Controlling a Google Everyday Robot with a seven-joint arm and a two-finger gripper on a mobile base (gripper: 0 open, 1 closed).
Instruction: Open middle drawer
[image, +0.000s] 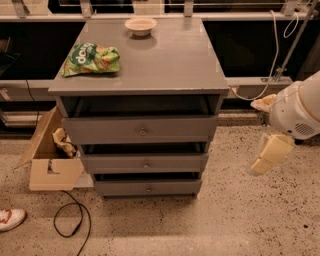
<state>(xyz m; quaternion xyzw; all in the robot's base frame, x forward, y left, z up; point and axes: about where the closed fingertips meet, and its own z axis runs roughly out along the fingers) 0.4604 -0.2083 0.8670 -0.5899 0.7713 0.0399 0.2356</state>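
Middle drawer (110, 162): second of three in the grey cabinet (140, 91), under the taller top drawer (100, 131) and over the bottom drawer (120, 188); small round knob (146, 164) at centre, dark gap above the front panel. Hand (264, 161): right of the cabinet, well apart, about level with that knob; open. On the cabinet's tabletop (170, 60): green bag (91, 59), bowl (140, 25). Left of the cabinet: cardboard box (50, 172).

Gripper (270, 154): I see it at my view's right, tip angled down.
Arm (299, 111): white casing just above it, slightly right.
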